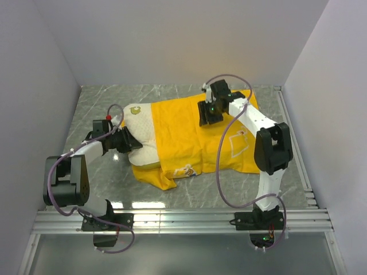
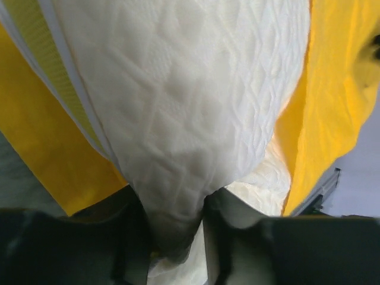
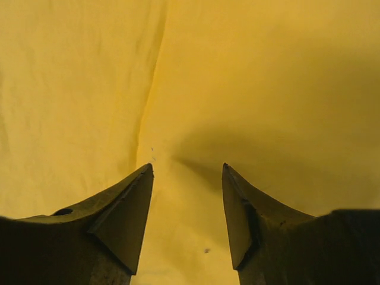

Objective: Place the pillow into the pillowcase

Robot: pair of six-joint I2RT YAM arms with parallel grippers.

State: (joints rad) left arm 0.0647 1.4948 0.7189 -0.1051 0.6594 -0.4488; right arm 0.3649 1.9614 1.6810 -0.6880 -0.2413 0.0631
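The left gripper [image 2: 173, 202] was clamped on a fold of the pillow [image 2: 178, 107]; the cloth narrowed to a pinched ridge between its two dark fingers [image 2: 133, 237] and touched both. The pillow was cream-white, quilted in raised diamond and braid lines, with a yellowish ribbed side edge. Bright yellow pillowcase [image 2: 332, 89] fabric lay on both sides of it in the left wrist view.

The right gripper [image 3: 187, 169] stood with its jaws apart and nothing between them, its pointed dark tips just over smooth yellow cloth marked by one long crease. Whether the tips touched the cloth could not be told.

From above, the pillow's left end lay bare and the rest was covered by the pillowcase, which spread rumpled to the right with a white outline drawing on its right part. Both lay on a grey, marble-patterned table [image 1: 103, 97], enclosed by plain white walls [image 1: 172, 40], with an aluminium rail [image 1: 183, 217] along the near edge.
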